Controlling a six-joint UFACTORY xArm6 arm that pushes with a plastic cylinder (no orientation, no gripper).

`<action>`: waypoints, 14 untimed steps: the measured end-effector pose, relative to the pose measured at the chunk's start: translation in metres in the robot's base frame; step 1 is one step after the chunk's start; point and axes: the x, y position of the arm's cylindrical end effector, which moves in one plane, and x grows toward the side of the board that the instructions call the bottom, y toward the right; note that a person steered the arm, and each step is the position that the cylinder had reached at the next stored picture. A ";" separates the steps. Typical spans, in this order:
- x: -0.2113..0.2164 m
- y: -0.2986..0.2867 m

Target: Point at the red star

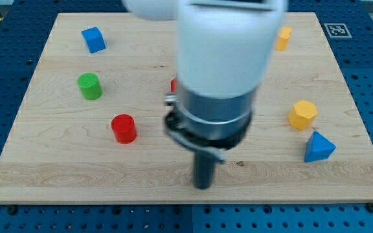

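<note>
Blue perforated metal surrounded our pale wooden worktop (pixel 57 175), which filled most of the view.

Nearest the view's bottom, our tip (pixel 203 186) rested close to the worktop's bottom edge, a little right of its middle, with no block touching it. We carried no pincer, only this dark rod, so there was nothing to stand apart or together. Above the rod, our arm (pixel 222 58) rose as a dark collar and then a wide white body, blocking the middle of the board up to the view's top.

To the view's right of the tip, well apart, lay the blue triangle (pixel 318 147), and just above it, near but not touching, the yellow hexagon (pixel 302 114). To the view's left of the tip stood the red cylinder (pixel 124 128), also well apart from it.

Farther up, a sliver of red block (pixel 173 85) showed at the arm's left edge; the rest was hidden, so we could not tell its shape, nor confirm that it was the red star. It lay well above the tip. Left of it stood the green cylinder (pixel 89 86).

Toward the view's top, the blue cube (pixel 93 39) sat near the left corner, and a yellow block (pixel 283 38) showed past the arm's right side, partly covered.
</note>
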 end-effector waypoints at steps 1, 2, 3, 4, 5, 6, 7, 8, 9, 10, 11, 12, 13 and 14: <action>0.002 -0.020; 0.005 0.059; 0.012 0.162; 0.013 0.224; 0.014 0.210; 0.014 0.174; 0.014 0.121; 0.015 0.094; 0.014 0.148; 0.014 0.232; 0.014 0.297; 0.013 0.282; 0.015 0.218; 0.014 0.180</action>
